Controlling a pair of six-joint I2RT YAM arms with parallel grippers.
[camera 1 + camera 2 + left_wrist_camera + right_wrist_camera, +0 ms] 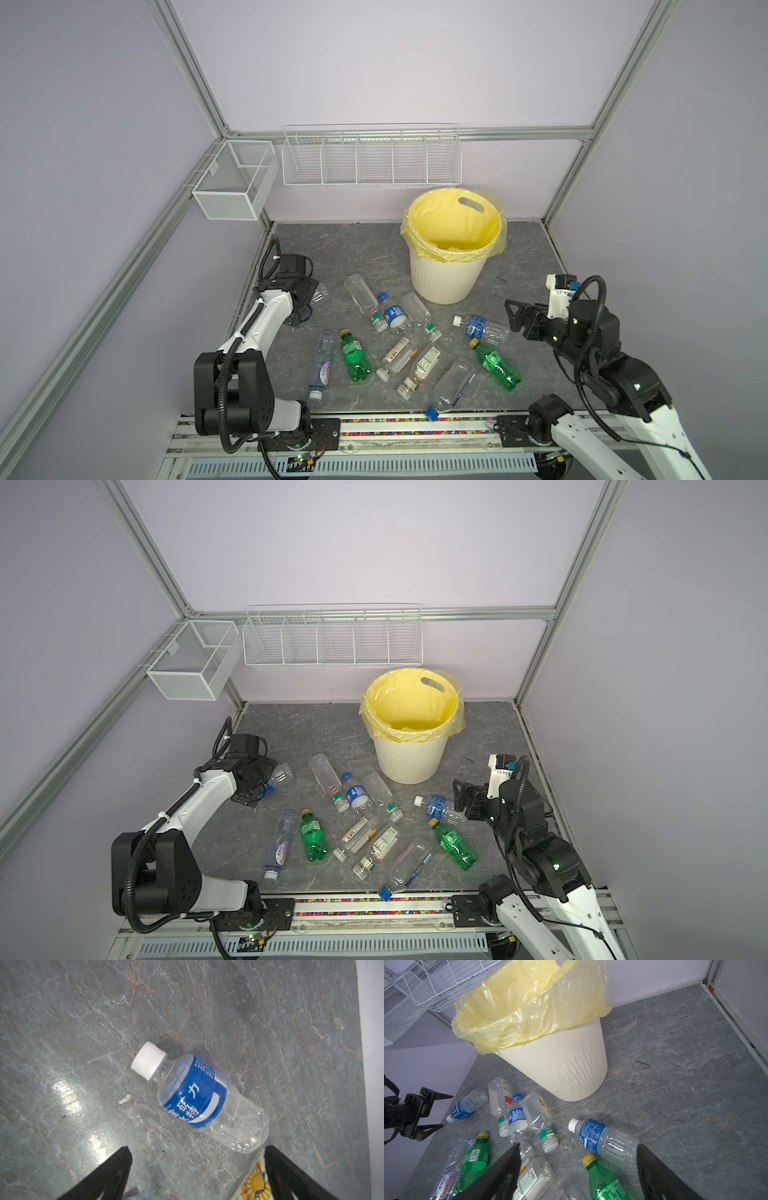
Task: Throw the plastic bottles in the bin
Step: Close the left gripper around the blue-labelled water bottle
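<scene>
**Both end effectors wide and empty; every bottle on the table, outside the bin**

In both top views we see the bin standing upright toward the back of the grey stone-patterned table, with its yellow liner folded over the rim. The plastic bottles lie on their sides in front of it. The left end effector points down over a lone blue-label bottle set apart at the left. The right end effector hangs just beside the rightmost blue-label bottle, spread and empty. White wire baskets hang on the back wall.

From the left wrist we look down on the lone blue-label bottle, white-capped and flat on the table. The left end effector stands wide with nothing in it. The bottle's base is near one of its fingers; we cannot tell whether they touch.

From the right wrist, the right end effector is spread wide and grips nothing. The rightmost blue-label bottle and the capped neck of a green bottle show between its fingers. The bin stands beyond them, near but apart. The left end effector, also spread, sits beside the lone blue-label bottle.
</scene>
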